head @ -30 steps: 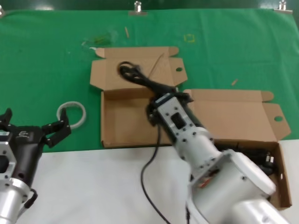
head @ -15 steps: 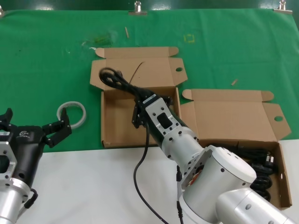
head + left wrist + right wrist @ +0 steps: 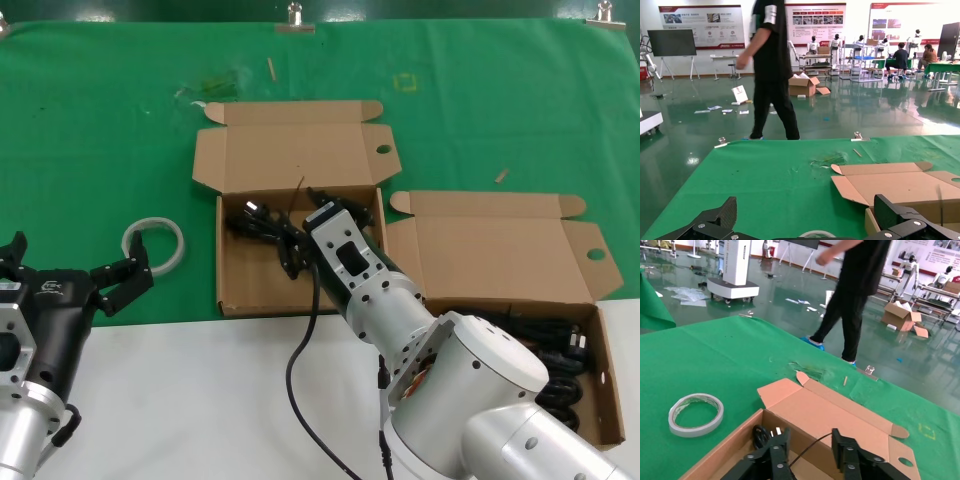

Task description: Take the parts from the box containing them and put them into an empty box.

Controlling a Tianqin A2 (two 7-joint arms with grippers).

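Observation:
The empty box lies open left of centre with its lid folded back. One black power cord now rests inside it near the back wall, its plug showing in the right wrist view. My right gripper hovers over this box, open, and only a thin strand of cable passes between its fingers. The box containing the parts stands at the right, with more black cords partly hidden behind my right arm. My left gripper waits open at the front left.
A white tape ring lies on the green cloth left of the empty box, just ahead of the left gripper. White table surface runs along the front. The two boxes sit side by side, their lids folded flat at the back.
My right gripper swung left over the empty box carrying the cord, came down and opened. The cord now lies in the box. The left arm stayed still.

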